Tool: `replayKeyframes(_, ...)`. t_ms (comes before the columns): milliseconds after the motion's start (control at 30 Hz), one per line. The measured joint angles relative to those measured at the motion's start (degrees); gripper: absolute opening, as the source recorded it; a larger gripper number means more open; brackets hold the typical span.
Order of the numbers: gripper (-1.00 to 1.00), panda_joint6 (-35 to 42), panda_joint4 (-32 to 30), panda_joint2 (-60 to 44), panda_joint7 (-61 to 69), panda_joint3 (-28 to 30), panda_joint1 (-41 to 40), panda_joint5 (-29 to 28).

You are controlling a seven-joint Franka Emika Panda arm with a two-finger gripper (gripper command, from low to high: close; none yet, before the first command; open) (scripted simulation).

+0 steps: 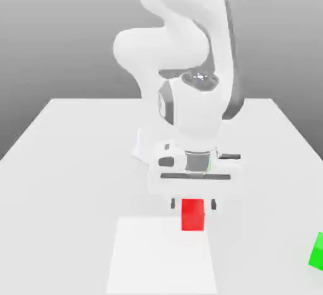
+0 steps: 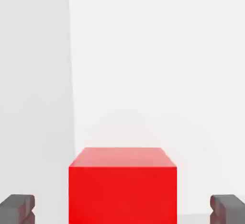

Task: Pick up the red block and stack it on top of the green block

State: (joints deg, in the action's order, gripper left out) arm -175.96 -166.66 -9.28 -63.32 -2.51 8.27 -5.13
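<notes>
The red block point(image 1: 193, 215) sits on the table, at the far edge of a paler square patch. My gripper point(image 1: 193, 204) hangs directly over it, lowered so the two dark fingertips point(image 1: 173, 204) flank its upper part. In the hand view the red block point(image 2: 122, 187) lies between the finger pads point(image 2: 17, 209), with a clear gap on each side, so the jaws are open and not touching it. The green block point(image 1: 317, 252) rests on the table at the exterior view's right edge, partly cut off.
A paler square patch point(image 1: 161, 259) lies on the white table point(image 1: 69, 155) at the front. The arm's white body rises behind the gripper and hides the table's middle back.
</notes>
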Motion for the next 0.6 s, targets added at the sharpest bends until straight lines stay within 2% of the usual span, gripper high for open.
replayKeyframes(233,-1.0,-0.3,0.0,-0.4,-0.3,0.3,0.2,-0.3)
replayKeyframes(467,-1.0,10.8,-1.8,12.6,4.3,-2.3,-0.5,6.0)
replayKeyframes(500,-1.0,12.5,-2.0,14.5,4.5,-2.1,-0.2,6.3)
replayKeyframes(600,-1.0,15.9,2.4,13.4,5.8,-3.5,0.8,2.9)
